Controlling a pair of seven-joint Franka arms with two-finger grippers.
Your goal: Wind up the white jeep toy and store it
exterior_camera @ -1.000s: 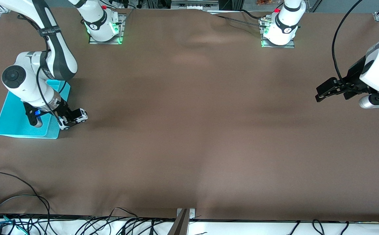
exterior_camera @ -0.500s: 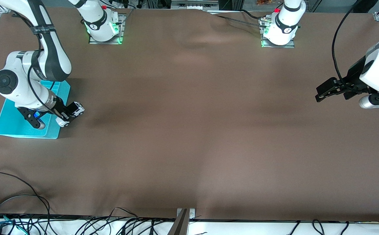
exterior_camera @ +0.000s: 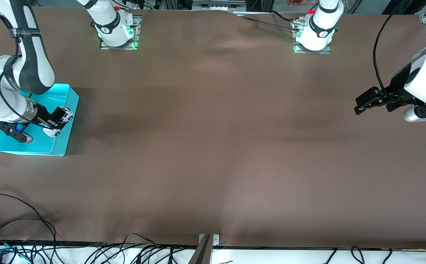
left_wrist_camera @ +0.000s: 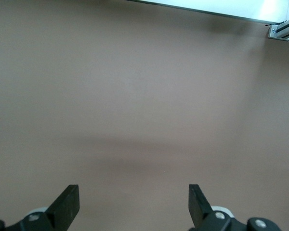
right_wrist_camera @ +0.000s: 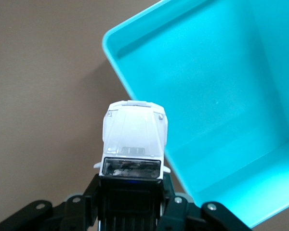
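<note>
- two grippers show, and only one carries anything: the right gripper (exterior_camera: 55, 122) is clamped on the white jeep toy (exterior_camera: 59, 120), its fingers pressed against the toy's two sides.
- in the right wrist view the right gripper (right_wrist_camera: 131, 202) grips the rear half of the white jeep toy (right_wrist_camera: 133, 139), under the black roof, while the white hood and the dark windshield point away from the wrist.
- the toy is up in the air, over the rim of the cyan bin (exterior_camera: 60, 145) on the side that faces the middle of the table; in the right wrist view its hood lies across the edge of the cyan bin (right_wrist_camera: 221, 96), partly over the bin and partly over the brown cloth.
- the bin sits at the right arm's end of the table, and the parts of its inside that show hold nothing.
- the right arm comes down from its base at the top of the front view and bends low over the bin.
- the left gripper (exterior_camera: 363, 104) hangs with its fingers spread wide and nothing between them, over bare cloth at the left arm's end of the table, where that arm waits.
- the left wrist view shows the left gripper (left_wrist_camera: 134, 208) over the plain brown tablecloth (left_wrist_camera: 135, 96), with a strip of the table's edge.
- black cables (exterior_camera: 22, 227) trail along the table edge nearest the front camera.
</note>
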